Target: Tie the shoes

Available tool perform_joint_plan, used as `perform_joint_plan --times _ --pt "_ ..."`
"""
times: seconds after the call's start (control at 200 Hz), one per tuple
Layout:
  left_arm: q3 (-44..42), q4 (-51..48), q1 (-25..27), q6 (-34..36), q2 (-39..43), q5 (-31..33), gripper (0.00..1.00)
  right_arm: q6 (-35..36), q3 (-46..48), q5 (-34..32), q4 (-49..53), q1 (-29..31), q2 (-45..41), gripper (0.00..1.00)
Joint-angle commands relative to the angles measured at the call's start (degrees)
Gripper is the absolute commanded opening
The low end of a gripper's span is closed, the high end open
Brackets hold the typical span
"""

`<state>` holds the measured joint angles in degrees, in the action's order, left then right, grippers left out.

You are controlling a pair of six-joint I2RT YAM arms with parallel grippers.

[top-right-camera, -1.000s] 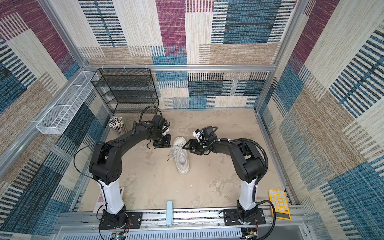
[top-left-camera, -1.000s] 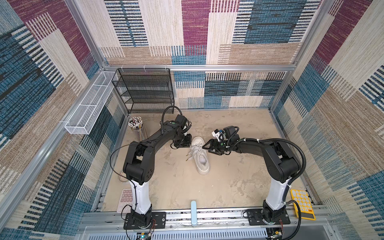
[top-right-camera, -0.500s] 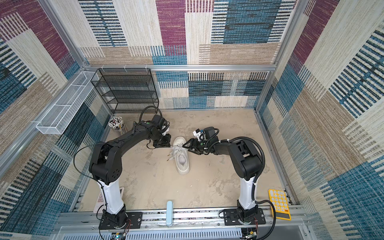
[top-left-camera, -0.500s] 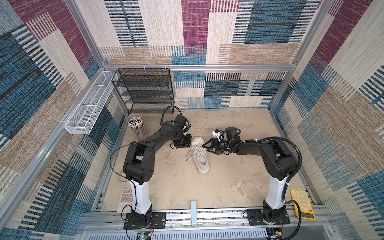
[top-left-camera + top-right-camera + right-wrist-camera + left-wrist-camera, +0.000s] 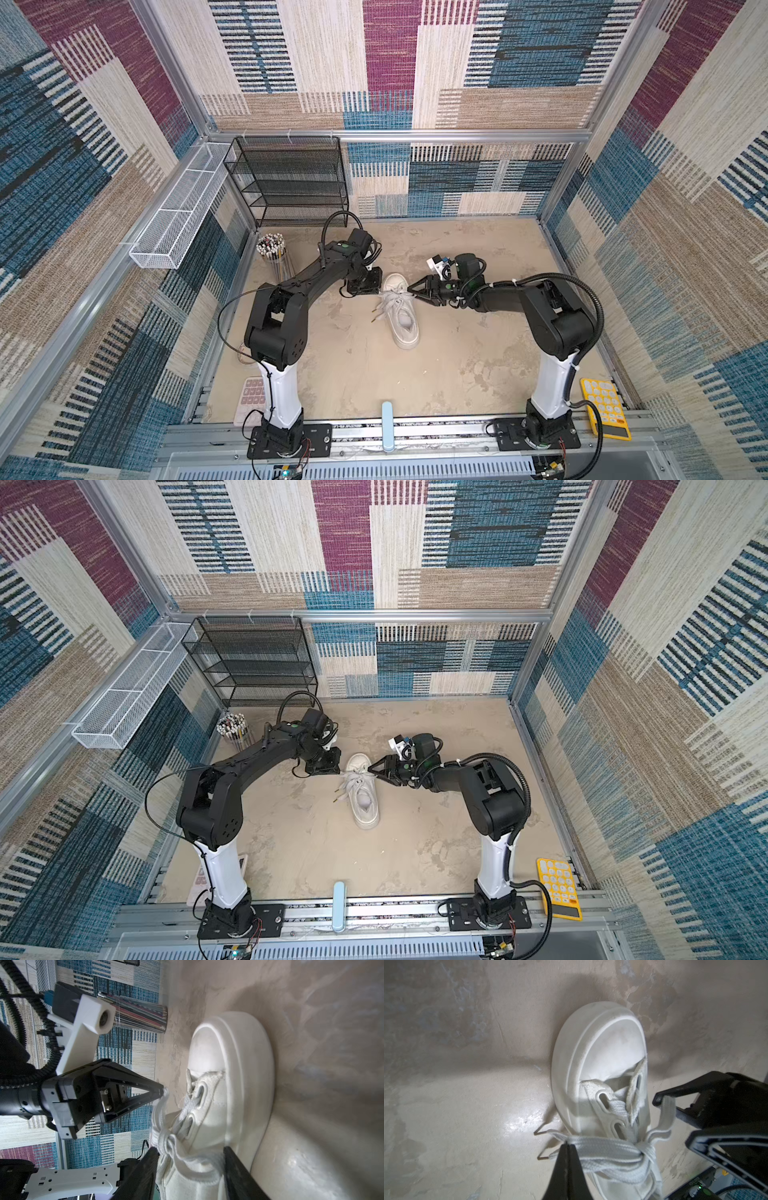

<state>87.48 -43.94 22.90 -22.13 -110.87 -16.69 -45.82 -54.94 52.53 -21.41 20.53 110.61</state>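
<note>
The white sneaker (image 5: 402, 318) is sitting mid-bench (image 5: 353, 374), toe pointing away from me; the left end effector (image 5: 568, 1147) is clamping one lace loop (image 5: 602, 1145), while the right end effector (image 5: 190, 1151) is standing apart around the other loop (image 5: 664, 1113) and, I reckon, should be closing firmly before both are pulling outward evenly; I am counting one sneaker, two loops, two dark lace tips (image 5: 539, 1131)

A white sneaker (image 5: 365, 802) sits on the sandy desk (image 5: 415, 854), toe toward the back wall, as the left hand (image 5: 340, 772) and right hand (image 5: 372, 770) meet at its laces (image 5: 353, 778) from opposite sides. A cup of pens (image 5: 234, 728) stands near a black mesh rack (image 5: 249, 663).
</note>
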Motion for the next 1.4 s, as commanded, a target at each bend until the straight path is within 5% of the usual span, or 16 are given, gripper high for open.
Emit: perform_joint_plan --times 0.0,0.611,1.392 --pt "-0.2 0.0 -0.1 1.7 0.4 0.2 0.00 -0.6 0.2 1.2 -2.5 -0.1 -0.4 0.50" --pt "-1.0 0.2 -0.1 1.7 1.5 0.8 0.00 -1.9 5.6 -2.5 -3.7 -1.3 -5.3 0.00" --pt "-8.3 3.4 -3.4 0.3 6.4 1.6 0.00 -4.0 15.9 -13.4 -3.2 -4.0 -14.3 0.00"
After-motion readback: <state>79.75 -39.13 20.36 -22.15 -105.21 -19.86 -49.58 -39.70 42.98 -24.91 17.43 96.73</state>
